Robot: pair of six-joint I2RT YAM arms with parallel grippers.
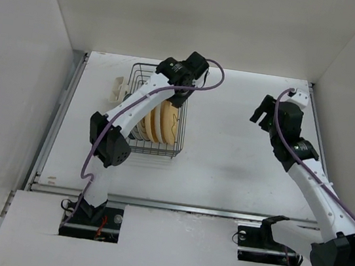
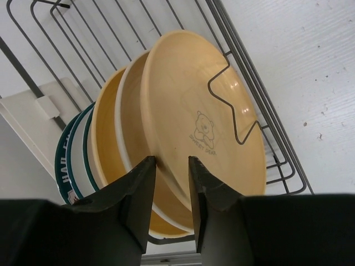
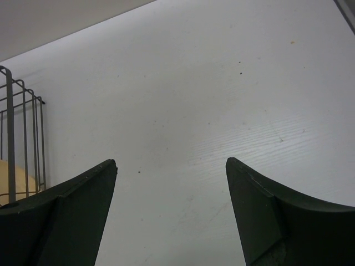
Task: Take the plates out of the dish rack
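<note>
Left gripper point(image 2: 171, 180) is down in the rack point(image 1: 139, 73), upper left of centre in the overhead view. Its two black fingers point(image 2: 138, 194) stand narrow on either side of the front plate point(image 2: 205, 100), right at the rim. Is it biting? I can't tell: the rim fills the gap, but firm contact doesn't show. Right gripper point(image 3: 171, 163) hangs spread wide over bare surface point(image 1: 226, 160) off to the right, holding nothing.

The job in hand, I'd say, is lifting this first plate out. To do it well, get a deep pinch on the rim, then draw it straight up along the plate's own plane. That way it slides clear of the zigzag wire crossing its face. Tilt it and it could snag that wire or drag the neighbours.

The plates point(image 2: 105, 138) stand on edge, packed face to back. There's a glossy tan one in front with a small bear print point(image 2: 204, 128), a cream one right behind, another tan, then white with green rims at lower left. The glaze looks smooth, hard and slippery, and the lips are thin and rounded. The rack is thin dark wire, with a cream plastic piece point(image 2: 39, 105) beyond it.
</note>
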